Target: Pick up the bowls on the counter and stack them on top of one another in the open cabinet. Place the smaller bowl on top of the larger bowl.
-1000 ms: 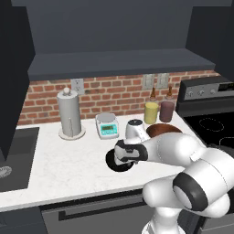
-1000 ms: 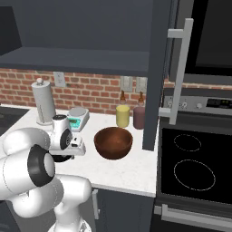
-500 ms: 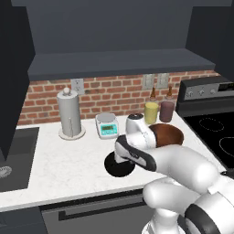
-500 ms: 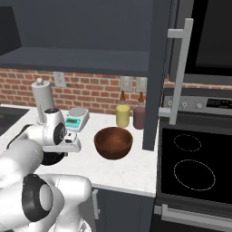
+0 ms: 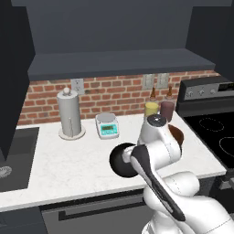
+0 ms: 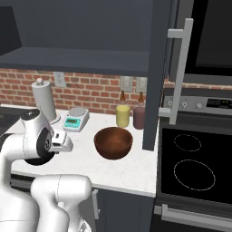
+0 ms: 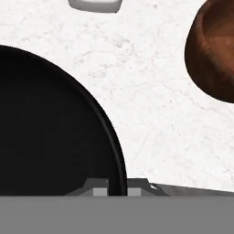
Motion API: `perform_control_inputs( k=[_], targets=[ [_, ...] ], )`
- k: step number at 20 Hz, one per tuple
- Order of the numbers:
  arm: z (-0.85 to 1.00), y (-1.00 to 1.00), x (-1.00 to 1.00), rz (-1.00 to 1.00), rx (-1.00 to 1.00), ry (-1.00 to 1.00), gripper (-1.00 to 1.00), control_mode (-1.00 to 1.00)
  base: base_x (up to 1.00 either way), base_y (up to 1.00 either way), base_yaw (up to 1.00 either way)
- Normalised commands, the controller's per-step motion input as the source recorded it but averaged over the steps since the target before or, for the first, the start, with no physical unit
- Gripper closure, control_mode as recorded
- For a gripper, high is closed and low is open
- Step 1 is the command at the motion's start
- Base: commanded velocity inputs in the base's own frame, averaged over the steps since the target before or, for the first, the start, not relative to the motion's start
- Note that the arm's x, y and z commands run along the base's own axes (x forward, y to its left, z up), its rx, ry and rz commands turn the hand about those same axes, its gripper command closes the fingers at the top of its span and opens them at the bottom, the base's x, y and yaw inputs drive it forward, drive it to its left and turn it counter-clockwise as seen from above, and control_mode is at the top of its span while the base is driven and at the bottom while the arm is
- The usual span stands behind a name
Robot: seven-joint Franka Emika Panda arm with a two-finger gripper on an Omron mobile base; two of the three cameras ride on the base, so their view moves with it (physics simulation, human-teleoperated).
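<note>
The arm is bent low over the counter (image 5: pixel 68 160), with its gripper (image 7: pixel 118 191) down at the rim of the small black bowl (image 5: pixel 121 161). In the hand view one finger tip sits on each side of the bowl's thin edge, so the fingers straddle the rim and pinch it, though little of them shows. The bowl appears to hang tilted above the white worktop, near the front edge. The larger brown bowl (image 6: pixel 113 142) stands close by, nearer the stove, apart from the black one, in front of the yellow jar (image 6: pixel 122 116) and the maroon jar (image 6: pixel 139 118).

I judge this to be the grasp of the smaller bowl, with neither bowl yet on the open cabinet's shelf (image 5: pixel 119 62) above. That order looks fitting, since the small bowl must end on top. If the grip holds, the next move calls for a level carry clear of the counter, keeping the rim from slipping between the fingers, then a lowering onto the larger bowl.
</note>
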Motion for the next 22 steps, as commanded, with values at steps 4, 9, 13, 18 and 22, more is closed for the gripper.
perform_control_inputs(
  k=[4,9,13,18,22],
  targets=[
    [0.91,-0.28,-0.10,-0.07,0.04,-0.12,1.00,-1.00,0.00,0.00,0.00],
    [0.96,-0.50,0.00,-0.16,0.13,-0.03,1.00,-1.00,0.00,0.00,0.00],
    [0.90,-0.60,0.04,-0.23,0.12,0.00,1.00,-1.00,0.00,0.00,0.00],
    [0.49,-0.74,0.06,-0.29,0.11,0.00,1.00,-1.00,0.00,0.00,0.00],
    [0.10,-0.62,0.35,-0.29,0.01,0.12,1.00,-1.00,0.00,0.00,0.00]
  ],
)
